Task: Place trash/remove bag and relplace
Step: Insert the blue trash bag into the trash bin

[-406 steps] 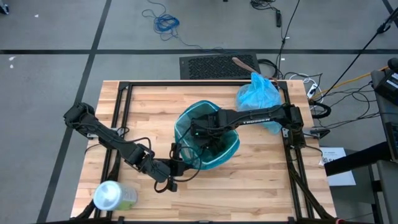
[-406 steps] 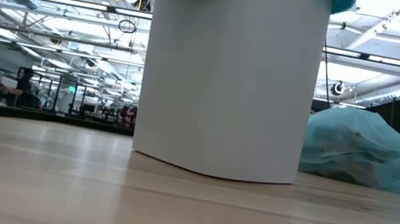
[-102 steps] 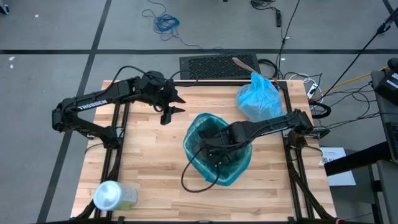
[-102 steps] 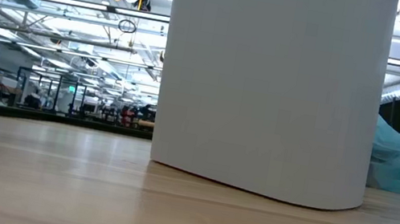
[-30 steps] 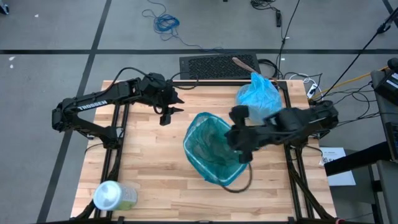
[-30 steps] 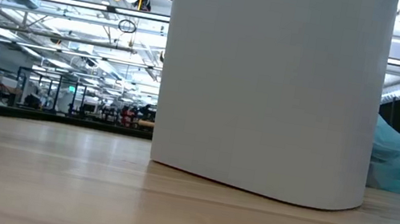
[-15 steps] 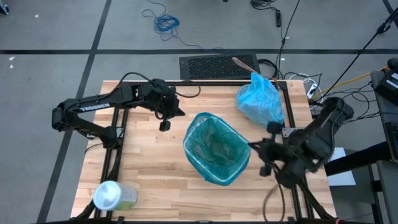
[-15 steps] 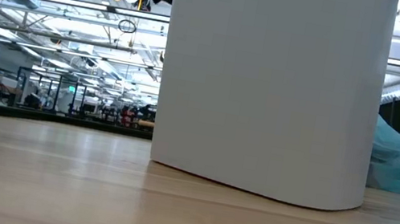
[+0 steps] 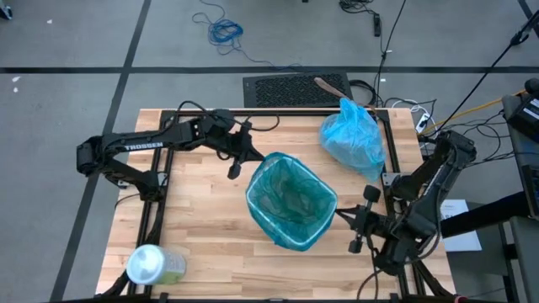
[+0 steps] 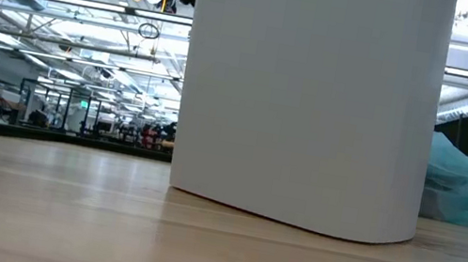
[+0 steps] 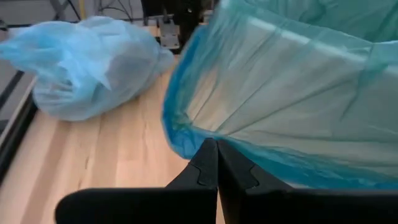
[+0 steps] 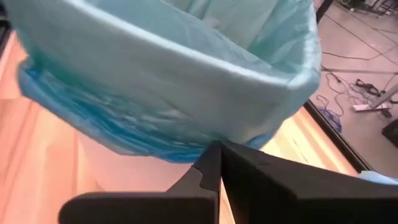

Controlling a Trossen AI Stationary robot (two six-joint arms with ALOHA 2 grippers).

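A white bin [image 9: 290,231] [image 10: 311,96] stands mid-table, lined with a teal-green bag [image 9: 289,200] whose edge is folded over the rim. The filled pale-blue bag [image 9: 351,135] [image 11: 87,62] rests on the table's far right part. No paper wads or red bottle show. My left gripper [image 9: 234,171] [image 11: 216,144] is shut, its tips at the bin's far-left rim. My right gripper [image 9: 339,214] [image 12: 217,146] is shut, level, pointing at the bin's right side just under the liner's hem. My left gripper has its shut fingertips [image 11: 211,155] against the liner's bunched, folded-over edge [image 11: 186,134] at the bin's far-left rim; whether they touch it I cannot tell. My right gripper points its shut fingertips [image 12: 214,162] at the liner's lower hem [image 12: 186,146] on the bin's right side; contact cannot be told.
A pale-green container with a white lid [image 9: 152,265] lies at the near left corner. A black frame [image 9: 164,126] runs along the table's edges. Bare wood [image 9: 202,219] lies left of the bin and along the near edge.
My right arm has swung out from above the bin toward the table's right edge and the near side, then settled level beside the bin's right wall. My left gripper has moved right, from the far left part toward the bin's far-left rim. The bin has shifted slightly left.
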